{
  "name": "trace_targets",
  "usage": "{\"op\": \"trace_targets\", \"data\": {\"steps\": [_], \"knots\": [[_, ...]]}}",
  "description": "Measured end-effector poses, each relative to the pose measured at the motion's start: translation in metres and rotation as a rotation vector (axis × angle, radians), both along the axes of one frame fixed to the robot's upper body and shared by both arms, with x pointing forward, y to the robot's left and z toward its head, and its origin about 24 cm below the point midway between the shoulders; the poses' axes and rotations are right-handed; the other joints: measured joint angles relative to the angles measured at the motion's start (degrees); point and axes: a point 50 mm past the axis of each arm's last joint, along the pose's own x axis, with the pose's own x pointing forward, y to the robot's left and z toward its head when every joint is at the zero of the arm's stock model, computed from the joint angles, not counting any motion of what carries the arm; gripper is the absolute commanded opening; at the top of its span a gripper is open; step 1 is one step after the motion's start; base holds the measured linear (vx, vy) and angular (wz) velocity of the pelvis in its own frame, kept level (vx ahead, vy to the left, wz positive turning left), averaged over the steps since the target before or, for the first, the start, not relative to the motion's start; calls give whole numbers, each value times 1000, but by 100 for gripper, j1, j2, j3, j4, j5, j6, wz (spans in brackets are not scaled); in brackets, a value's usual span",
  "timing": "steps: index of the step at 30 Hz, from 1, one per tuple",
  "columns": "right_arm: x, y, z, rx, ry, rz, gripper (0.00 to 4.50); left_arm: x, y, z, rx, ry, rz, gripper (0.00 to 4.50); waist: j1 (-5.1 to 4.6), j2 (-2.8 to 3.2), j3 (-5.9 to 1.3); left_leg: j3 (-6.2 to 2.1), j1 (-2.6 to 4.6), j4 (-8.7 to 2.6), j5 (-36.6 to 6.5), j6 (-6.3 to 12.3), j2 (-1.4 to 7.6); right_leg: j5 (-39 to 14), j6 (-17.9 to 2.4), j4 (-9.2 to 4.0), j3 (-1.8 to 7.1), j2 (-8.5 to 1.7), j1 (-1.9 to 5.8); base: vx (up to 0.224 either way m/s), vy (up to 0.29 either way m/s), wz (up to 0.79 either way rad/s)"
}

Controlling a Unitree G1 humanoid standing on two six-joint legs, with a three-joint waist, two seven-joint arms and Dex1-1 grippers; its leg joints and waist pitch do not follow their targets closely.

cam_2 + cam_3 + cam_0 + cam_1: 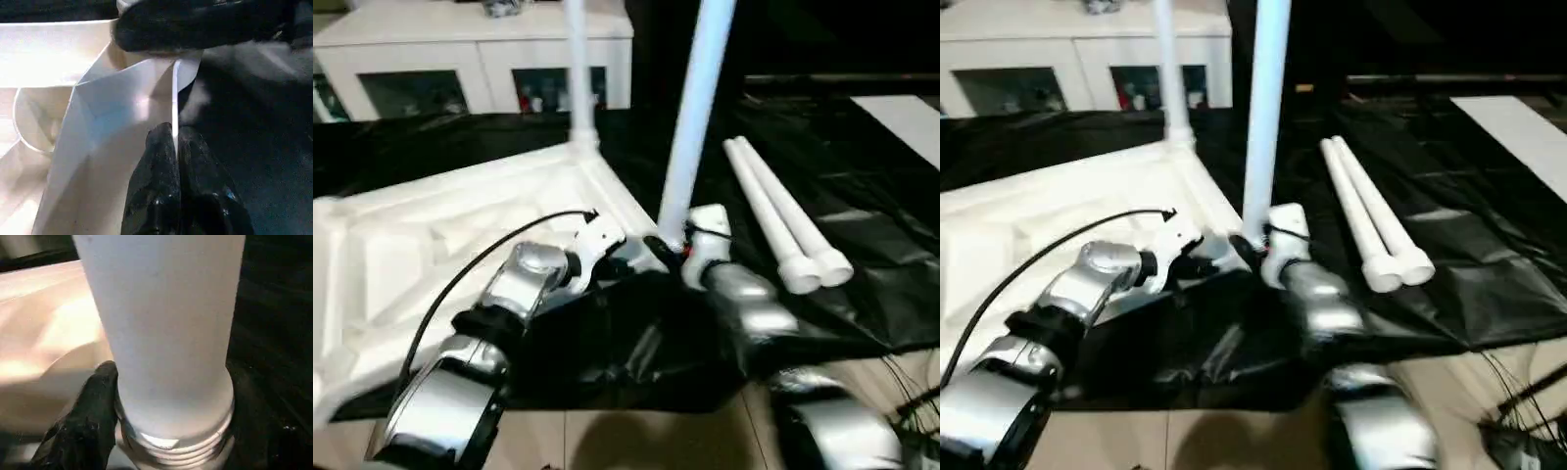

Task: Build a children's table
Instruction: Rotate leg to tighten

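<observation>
The white table top (431, 235) lies upside down on the left, ribs up. One white leg (578, 69) stands upright in its far corner socket. A second leg (695, 108) stands tilted at the near right corner, and my right gripper (677, 245) is shut on its lower end. In the right wrist view that leg's threaded end (176, 440) shows between the black fingers (93, 416). My left gripper (174, 147) is shut on the thin edge of the table top beside that corner. Two loose legs (778, 211) lie side by side to the right.
A black sheet (871, 264) covers the work table under the parts, with wooden floor (636, 441) at the front. A white cabinet with glass doors (480, 49) stands at the back. A black cable (460, 279) runs along my left forearm. A white panel (906, 122) lies far right.
</observation>
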Motion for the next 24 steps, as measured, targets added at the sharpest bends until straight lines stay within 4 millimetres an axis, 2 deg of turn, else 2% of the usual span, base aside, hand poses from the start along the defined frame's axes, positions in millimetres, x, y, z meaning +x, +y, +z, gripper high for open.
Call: {"op": "trace_targets", "data": {"steps": [4,8,9,10,12,14,16,19,24], "knots": [[-1,11,0,2,0,-85,272,1,-3,0,3,-4,10,0,-24,-3,-2,1,-3,-3,1,-1,-2,0,1,-15,2,0,6,0,0,0],[-1,12,1,8,-9,-83,272,1,-1,0,4,-7,3,0,-26,-5,-2,1,-5,-3,1,-1,-3,1,1,-19,2,0,8,0,0,0],[-1,12,0,8,-11,-83,307,1,-1,0,4,-7,0,0,-27,-5,-2,1,-5,-3,0,-1,-3,1,1,-18,2,0,7,0,0,0],[-1,12,1,12,-15,-80,307,1,-1,0,4,-7,-2,0,-28,-5,-2,1,-5,-4,0,-1,-3,1,2,-18,2,0,7,0,0,0],[-2,12,1,26,-24,-62,345,1,0,1,3,-9,-10,0,-31,-4,-2,1,-8,-8,1,0,-3,2,3,-19,2,0,2,0,0,0],[-1,9,1,37,-32,-48,348,0,1,1,4,-12,-15,0,-27,-2,-1,1,-11,-10,1,0,-3,6,10,-18,1,0,-2,0,0,0],[0,2,1,29,-40,-48,385,0,1,2,4,-16,-28,0,-16,1,1,3,-15,-19,1,0,-2,6,11,-20,-1,0,-9,0,0,0],[3,-10,7,-1,-78,-27,396,-2,2,3,4,-21,-60,0,21,7,5,5,-25,-24,2,2,-2,3,14,-26,-3,0,-16,0,0,0],[1,-32,16,-21,-141,195,396,-8,6,4,6,-20,-148,0,114,7,5,12,-32,-20,22,35,-2,-3,22,-34,-1,-1,-20,0,0,0]]}}
